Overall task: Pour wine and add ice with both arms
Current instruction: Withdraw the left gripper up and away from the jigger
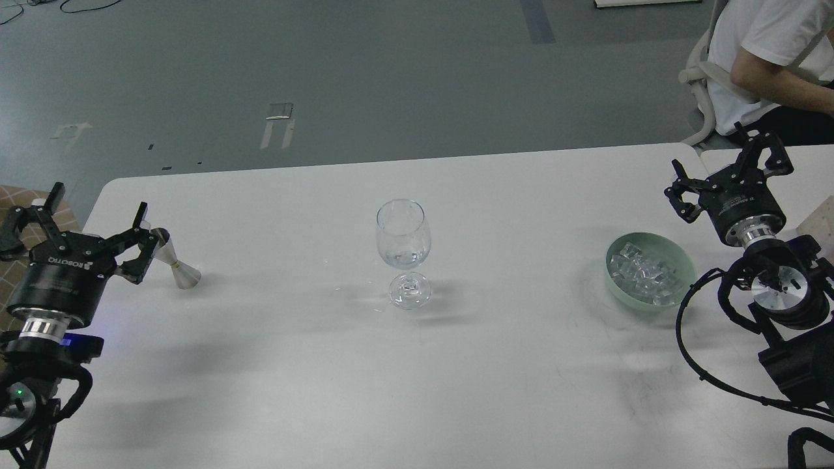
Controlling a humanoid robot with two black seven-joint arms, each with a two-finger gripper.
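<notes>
A clear stemmed glass [402, 241] stands at the table's middle with a little colourless wine [404, 258] in the bottom of its bowl. A small steel jigger [177, 266] stands at the left, upright, with its top next to one finger of my left gripper [85, 221]. That gripper is open wide and holds nothing. A pale green bowl [685, 259] at the right holds a heap of clear ice cubes [645, 270]. My right gripper [723, 168] is open and empty, behind and to the right of the bowl.
A seated person in a white shirt [769, 52] is beyond the table's far right corner. A brown checked seat [13, 195] lies off the table's left edge. The white table [417, 378] has rounded far corners.
</notes>
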